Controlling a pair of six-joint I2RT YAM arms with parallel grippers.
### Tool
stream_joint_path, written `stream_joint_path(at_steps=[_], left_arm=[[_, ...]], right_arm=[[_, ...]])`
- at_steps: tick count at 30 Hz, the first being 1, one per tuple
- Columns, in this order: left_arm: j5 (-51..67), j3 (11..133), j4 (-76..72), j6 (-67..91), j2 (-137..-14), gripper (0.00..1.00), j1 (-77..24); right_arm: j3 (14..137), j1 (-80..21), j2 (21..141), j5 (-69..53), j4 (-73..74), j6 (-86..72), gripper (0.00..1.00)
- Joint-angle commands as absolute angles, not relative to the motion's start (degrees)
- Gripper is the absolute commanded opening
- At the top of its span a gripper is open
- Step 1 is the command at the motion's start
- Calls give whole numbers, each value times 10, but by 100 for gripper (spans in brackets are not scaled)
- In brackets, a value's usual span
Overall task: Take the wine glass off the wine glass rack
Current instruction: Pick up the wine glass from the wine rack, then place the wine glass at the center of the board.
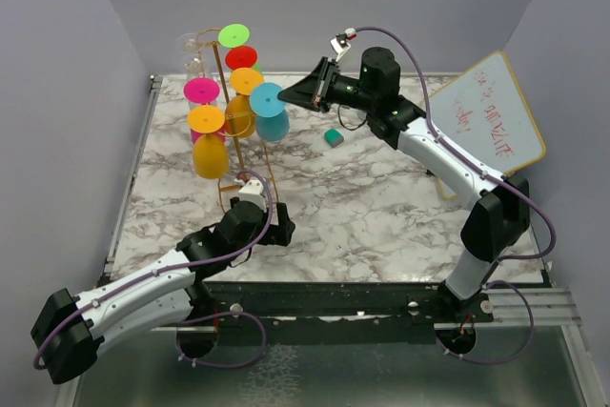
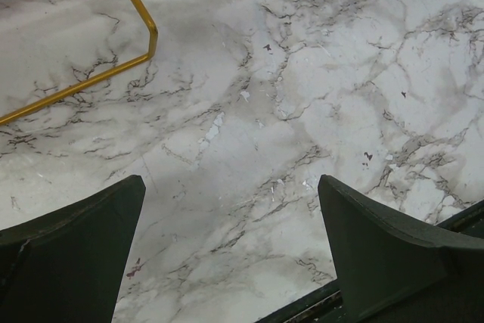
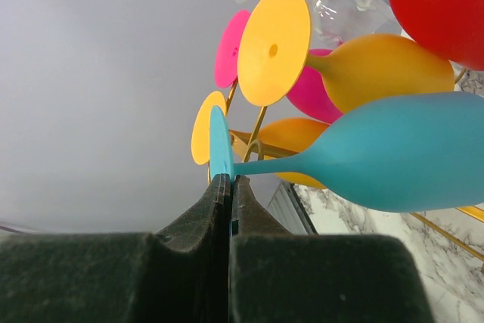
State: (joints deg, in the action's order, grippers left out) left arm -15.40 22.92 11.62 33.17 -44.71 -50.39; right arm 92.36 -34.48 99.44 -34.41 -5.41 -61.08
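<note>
From above, the teal wine glass is seen at the right side of the wine glass rack, its foot pinched by the right gripper. At the left wrist, the left gripper is held spread wide just beside the rack's base. At the right wrist, the fingers are clamped on the foot's rim.

Wine glasses hanging on the stand: six coloured, namely one green glass, one red glass, one orange glass, one teal glass, one pink glass and one yellow glass. Clear glass: at least one, exact count uncertain. Wine glass rack: one. Robot arms: two, left arm and right arm. Whiteboard: one. Small green block: one
</note>
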Motion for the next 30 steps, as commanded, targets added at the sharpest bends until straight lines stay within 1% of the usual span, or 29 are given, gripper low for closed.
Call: stream_joint_path(at_steps=[1, 6, 11, 17, 21, 25, 30], left_arm=[[-135, 248, 110, 325, -444, 99, -506], [-129, 253, 108, 323, -435, 99, -506], [-103, 261, 108, 304, -424, 99, -506], [-99, 270, 110, 296, -399, 99, -506], [-103, 275, 109, 291, -388, 99, -506], [-103, 280, 102, 301, -388, 99, -507], [-96, 298, 91, 327, -393, 99, -506]], right_arm=[[936, -343, 995, -340, -64, -612, 1], [915, -339, 977, -318, -59, -603, 1], [861, -323, 934, -282, -66, -595, 0], [800, -293, 892, -289, -99, -594, 0], [790, -284, 890, -318, -107, -595, 0], [777, -278, 881, -318, -109, -593, 0], [745, -273, 844, -298, -87, -533, 1]])
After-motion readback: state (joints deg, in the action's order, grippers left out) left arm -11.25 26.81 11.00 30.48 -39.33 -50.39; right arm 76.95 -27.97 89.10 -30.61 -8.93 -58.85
